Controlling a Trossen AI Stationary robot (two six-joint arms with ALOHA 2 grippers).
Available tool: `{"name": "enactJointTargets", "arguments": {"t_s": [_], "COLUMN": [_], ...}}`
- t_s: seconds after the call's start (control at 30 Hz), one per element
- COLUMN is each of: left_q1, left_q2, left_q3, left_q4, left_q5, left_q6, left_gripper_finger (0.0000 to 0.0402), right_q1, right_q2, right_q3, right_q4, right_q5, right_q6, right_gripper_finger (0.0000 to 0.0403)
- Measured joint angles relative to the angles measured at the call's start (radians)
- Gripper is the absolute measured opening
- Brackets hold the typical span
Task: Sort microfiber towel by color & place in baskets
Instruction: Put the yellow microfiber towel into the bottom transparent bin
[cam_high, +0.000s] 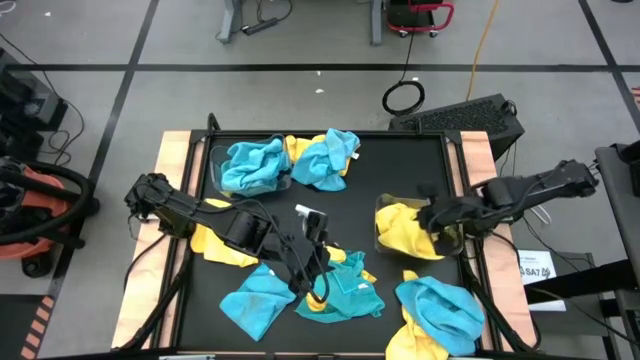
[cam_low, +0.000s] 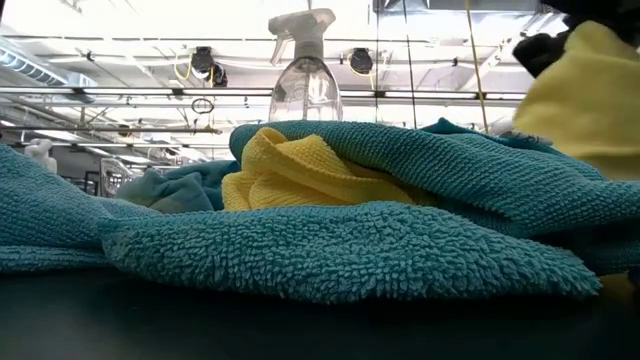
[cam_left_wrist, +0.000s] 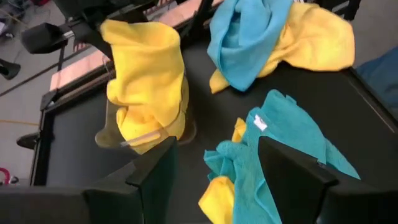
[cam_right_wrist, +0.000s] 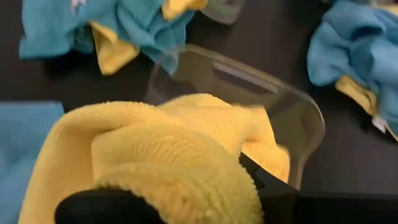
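My right gripper (cam_high: 432, 213) is shut on a yellow towel (cam_high: 405, 228) over the clear right basket (cam_high: 384, 222). My left gripper (cam_high: 312, 262) is open above a turquoise towel (cam_left_wrist: 280, 134) that lies crumpled over a yellow one (cam_left_wrist: 217, 199) near the table's near middle. Its fingers are well above that towel and do not touch it. The left basket (cam_high: 218, 160), at the far left, holds turquoise towels (cam_high: 250, 165). More turquoise and yellow towels lie loose on the table. My right gripper pinches a thin upper bit (cam_right_wrist: 180, 168) of the yellow towel between its two fingers (cam_right_wrist: 264, 183). It comes from the table's right side, slanting down. The towel hangs below the fingers, and its lower end (cam_left_wrist: 146, 121) sits inside the right basket.
A clear spray bottle (cam_high: 308, 215) stands just beyond my left gripper. A turquoise and yellow pile (cam_high: 325, 160) lies beside the left basket, another (cam_high: 440, 310) at the near right corner. A turquoise towel (cam_high: 258, 298) and a yellow one (cam_high: 215, 245) lie under the left arm.
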Motion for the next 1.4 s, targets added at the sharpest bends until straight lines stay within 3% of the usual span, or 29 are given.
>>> {"name": "enactJointTargets", "arguments": {"t_s": [0.7, 0.93, 1.17, 1.4], "left_q1": [-0.006, -0.006, -0.006, -0.006], "left_q2": [0.0, 0.0, 0.001, 0.001], "left_q3": [0.0, 0.0, 0.0, 0.0], "left_q4": [-0.138, -0.138, -0.13, -0.124], "left_q5": [0.001, 0.001, 0.001, 0.001], "left_q6": [-0.097, -0.097, -0.097, -0.096], "left_gripper_finger": [0.0231, 0.0231, 0.0231, 0.0231], "right_q1": [-0.16, -0.203, -0.227, -0.229], "right_q2": [0.557, 0.71, 0.775, 0.777], "right_q3": [0.031, 0.056, 0.061, 0.066], "right_q4": [0.007, 0.043, 0.066, 0.088], "right_q5": [-0.026, -0.103, -0.179, -0.185], "right_q6": [-0.033, -0.068, -0.082, -0.099], "right_gripper_finger": [0.0, 0.0, 0.0, 0.002]}}
